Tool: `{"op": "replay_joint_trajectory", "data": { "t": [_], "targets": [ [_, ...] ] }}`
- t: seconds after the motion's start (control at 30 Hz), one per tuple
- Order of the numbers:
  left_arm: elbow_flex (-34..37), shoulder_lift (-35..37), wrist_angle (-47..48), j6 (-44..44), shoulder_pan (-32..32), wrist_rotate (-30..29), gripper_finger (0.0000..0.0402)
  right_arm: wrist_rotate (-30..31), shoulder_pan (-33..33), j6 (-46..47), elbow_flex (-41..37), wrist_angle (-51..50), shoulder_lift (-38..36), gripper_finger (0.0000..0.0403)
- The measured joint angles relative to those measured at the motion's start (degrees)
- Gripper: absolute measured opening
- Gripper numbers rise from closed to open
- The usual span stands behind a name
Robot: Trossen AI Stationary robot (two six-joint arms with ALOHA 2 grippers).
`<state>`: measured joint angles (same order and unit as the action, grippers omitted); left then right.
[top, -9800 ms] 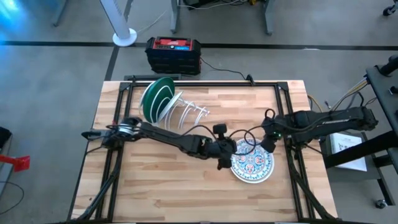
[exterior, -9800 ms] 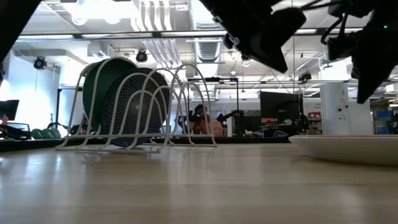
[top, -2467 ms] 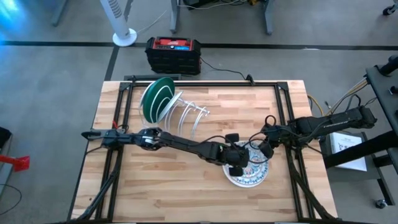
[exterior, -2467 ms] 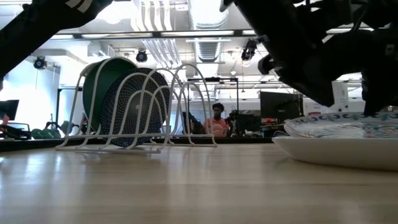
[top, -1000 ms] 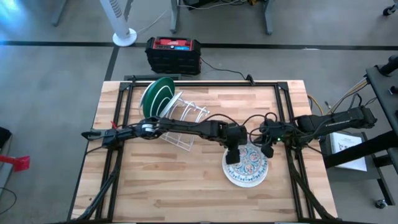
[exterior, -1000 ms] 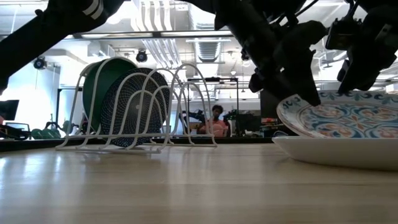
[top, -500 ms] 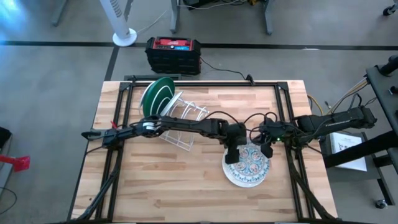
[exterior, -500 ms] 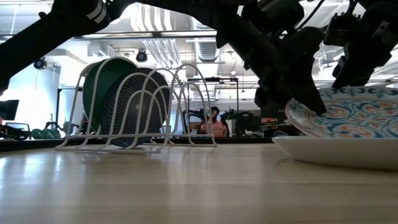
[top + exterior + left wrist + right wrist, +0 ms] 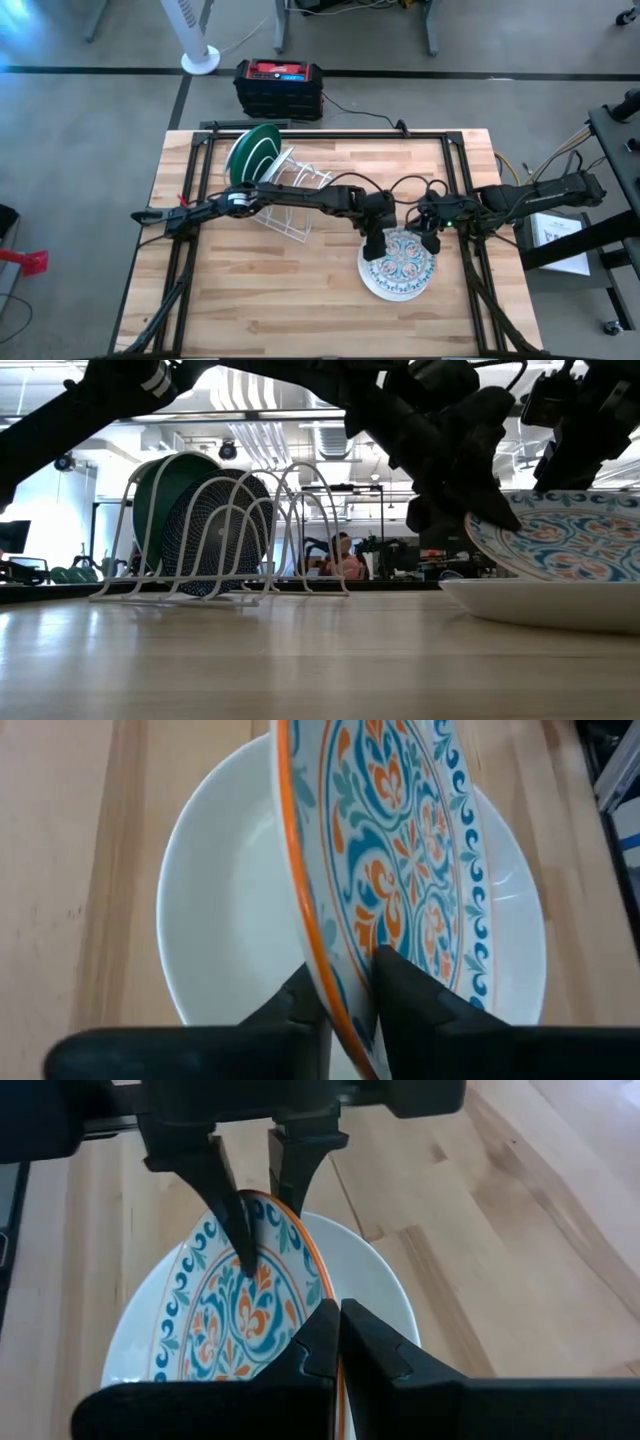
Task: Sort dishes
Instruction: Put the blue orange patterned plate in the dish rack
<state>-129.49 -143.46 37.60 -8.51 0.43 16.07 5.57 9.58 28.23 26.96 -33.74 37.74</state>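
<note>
Above the plain white plate (image 9: 215, 920) we have the floral plate (image 9: 402, 259) tilted up, both grippers at its rim: left gripper (image 9: 340, 995) part open around one edge, right gripper (image 9: 337, 1328) pinching the same edge. Step looks like the handoff for racking. Next we'd release one side and carry it to the white wire rack (image 9: 225, 530), beside the green plate (image 9: 165, 490). Glazed ceramic, slick, thin orange rim.

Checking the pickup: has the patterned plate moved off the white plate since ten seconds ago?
Yes. The patterned plate lay flat on the white plate; now its left edge is tilted up above it, pinched by the right gripper, with the left gripper not yet closed on it.
</note>
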Motion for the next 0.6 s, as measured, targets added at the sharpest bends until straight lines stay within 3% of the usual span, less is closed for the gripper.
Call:
{"op": "replay_joint_trajectory", "data": {
  "t": [0.37,0.6],
  "targets": [
    [0.0,0.2,-0.5,0.1,-0.2,-1.1,0.004,-0.7,0.0,1.5,-0.1,-0.4,-2.6,0.0001],
    [-0.2,1.1,-2.1,1.6,-0.4,-3.5,0.0029,-1.3,-0.1,4.6,2.3,-1.7,-4.3,0.0042]
  ]
}}
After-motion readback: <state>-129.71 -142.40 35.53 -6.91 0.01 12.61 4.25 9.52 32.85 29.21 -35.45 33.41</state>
